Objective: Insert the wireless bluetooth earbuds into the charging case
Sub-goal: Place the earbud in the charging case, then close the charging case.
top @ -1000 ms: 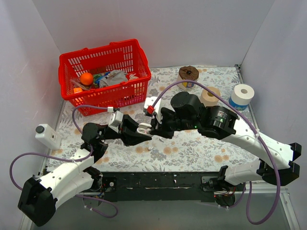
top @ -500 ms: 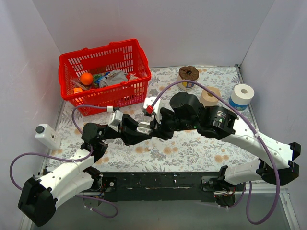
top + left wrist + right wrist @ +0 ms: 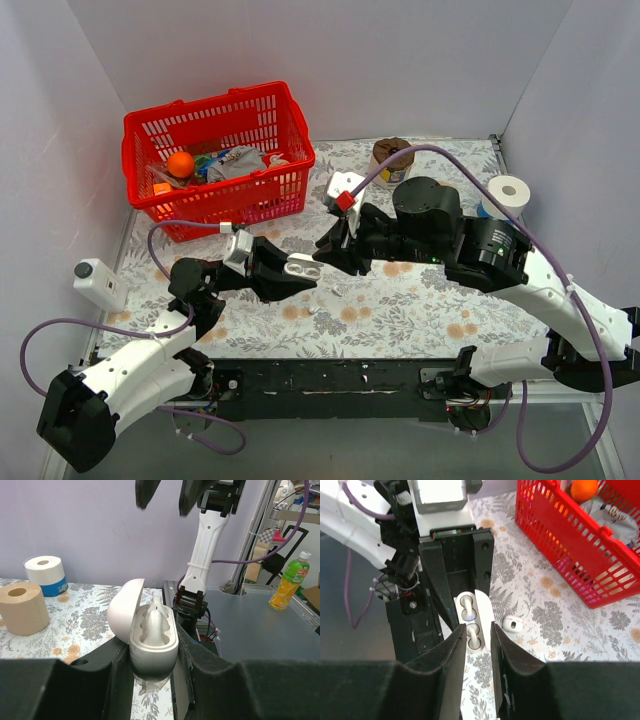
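Note:
My left gripper point(image 3: 295, 270) is shut on the charging case point(image 3: 300, 266), a small white case held upright above the cloth with its lid open. In the left wrist view the case point(image 3: 152, 635) sits between my fingers, lid point(image 3: 125, 611) swung to the left. A white shape rises in its far well; I cannot tell whether it is an earbud. My right gripper point(image 3: 322, 250) hovers just right of and above the case, jaws a little apart and empty. Its wrist view shows the case point(image 3: 470, 622) below the fingers and one white earbud point(image 3: 512, 624) lying on the cloth beside it.
A red basket point(image 3: 220, 150) with an orange ball and clutter stands at the back left. A brown roll point(image 3: 392, 158) and a white paper roll point(image 3: 508, 195) stand at the back right. White walls close in the flowered table on three sides.
My right gripper has pulled back from the case, upward. My left gripper still holds the open case in about the same place.

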`<state>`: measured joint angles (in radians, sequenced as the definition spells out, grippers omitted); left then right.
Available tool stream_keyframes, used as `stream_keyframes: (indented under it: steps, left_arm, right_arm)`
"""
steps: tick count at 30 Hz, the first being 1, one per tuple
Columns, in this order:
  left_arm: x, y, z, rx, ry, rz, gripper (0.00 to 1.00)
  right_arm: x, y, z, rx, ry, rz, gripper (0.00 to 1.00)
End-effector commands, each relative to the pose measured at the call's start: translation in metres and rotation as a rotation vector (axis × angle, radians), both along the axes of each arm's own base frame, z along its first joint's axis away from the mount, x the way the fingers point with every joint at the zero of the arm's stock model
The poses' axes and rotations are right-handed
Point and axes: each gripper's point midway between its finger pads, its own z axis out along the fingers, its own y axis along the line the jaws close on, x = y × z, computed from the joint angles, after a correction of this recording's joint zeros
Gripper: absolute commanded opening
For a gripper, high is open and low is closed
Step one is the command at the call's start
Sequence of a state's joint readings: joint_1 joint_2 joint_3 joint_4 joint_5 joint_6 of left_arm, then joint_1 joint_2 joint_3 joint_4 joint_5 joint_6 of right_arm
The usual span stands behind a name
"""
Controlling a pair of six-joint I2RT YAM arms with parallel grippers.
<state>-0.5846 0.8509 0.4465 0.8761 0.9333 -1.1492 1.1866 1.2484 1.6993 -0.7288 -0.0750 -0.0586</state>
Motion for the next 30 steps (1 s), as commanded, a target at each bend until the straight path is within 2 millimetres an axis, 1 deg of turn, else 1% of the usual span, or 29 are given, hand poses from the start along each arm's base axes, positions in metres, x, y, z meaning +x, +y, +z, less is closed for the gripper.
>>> stream_keyframes:
  steps: [1,3,5,7,8,10,11,16,21,26,30]
  left_arm:
    - [-0.004,0.002,0.014,-0.025,-0.046,-0.007,0.00]
    - [-0.005,0.002,0.014,-0.022,-0.045,-0.008,0.00]
    - [-0.004,0.002,0.014,-0.017,-0.044,-0.006,0.00]
    - [-0.004,0.001,0.013,-0.015,-0.039,-0.005,0.00]
    - [-0.004,0.001,0.013,-0.014,-0.036,-0.006,0.00]
    - [-0.004,0.001,0.013,-0.014,-0.032,-0.008,0.00]
    - [-0.003,0.000,0.013,-0.013,-0.027,-0.008,0.00]
    - [-0.002,0.000,0.014,-0.002,-0.018,-0.008,0.00]
    - [-0.001,-0.002,0.015,0.006,-0.008,-0.009,0.00]
    - [-0.003,-0.003,0.016,0.003,-0.014,-0.014,0.00]
    - [-0.002,-0.003,0.016,0.008,-0.013,-0.007,0.00]
  right_arm:
    - [0.003,0.005,0.021,0.077,-0.010,-0.018,0.32]
    - [0.002,0.012,0.013,0.054,0.007,-0.002,0.34]
    - [-0.001,0.016,0.014,0.067,0.016,0.019,0.33]
    - [-0.005,0.018,0.014,0.076,0.023,0.043,0.31]
    - [-0.006,0.021,0.011,0.066,0.032,0.054,0.29]
    - [-0.008,0.023,0.010,0.060,0.041,0.070,0.29]
    - [-0.007,0.025,0.004,0.038,0.049,0.070,0.29]
    - [-0.003,0.028,-0.006,0.007,0.056,0.055,0.33]
    - [0.001,0.032,-0.021,-0.048,0.075,0.039,0.33]
    - [0.009,0.031,-0.024,-0.057,0.066,-0.003,0.33]
    - [0.010,0.030,-0.027,-0.068,0.067,-0.009,0.33]
